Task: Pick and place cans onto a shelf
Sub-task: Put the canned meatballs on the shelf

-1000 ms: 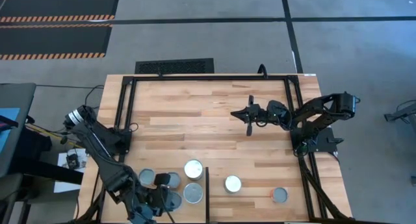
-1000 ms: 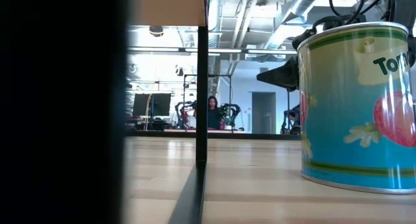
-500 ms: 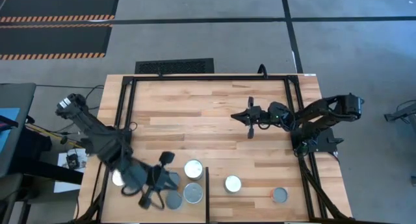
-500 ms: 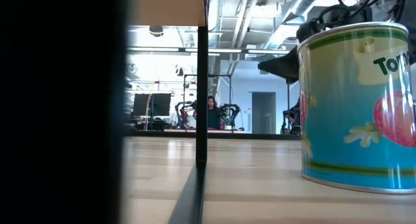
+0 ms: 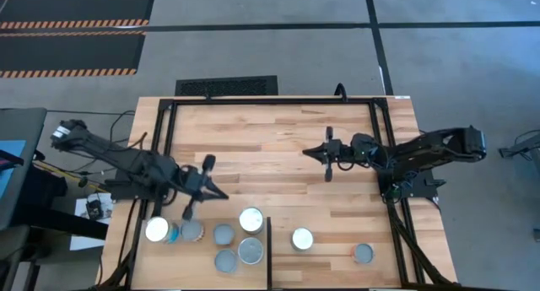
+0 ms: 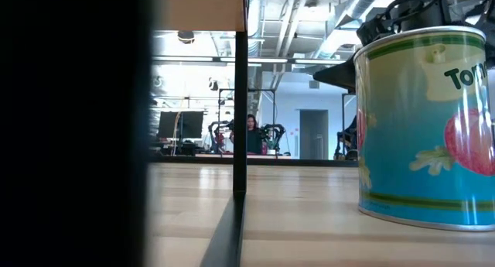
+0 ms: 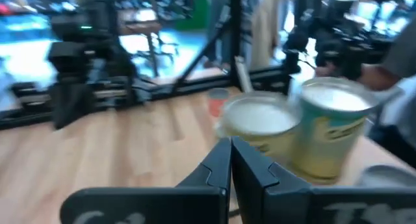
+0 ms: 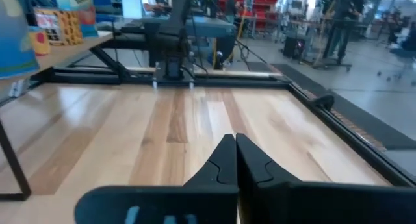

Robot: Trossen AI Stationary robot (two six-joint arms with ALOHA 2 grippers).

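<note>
Above the clustered cans [image 5: 223, 234], the left gripper [image 5: 196, 188] hovers with fingers pressed together, empty, beside the shelf [image 5: 269, 253].

Even, bright overhead light falls on the surface [image 5: 278, 148]. The left wrist view is motion-blurred. A dark out-of-focus mass fills the low view's left third.

Broad dark out-of-focus mass [image 6: 73, 128] blocking whole left part of low view, hiding everything behind it. Blue-labelled tomato can with green bands [image 6: 425, 128] running off right edge, label lettering cut short. Left wrist view blurring: two pale-topped yellow-labelled cans [image 7: 296, 130], label text unreadable. Distant seated person [image 6: 251, 135] showing too small to make out. Pale plywood shelf panel [image 6: 197, 9] cropping at top edge.
</note>
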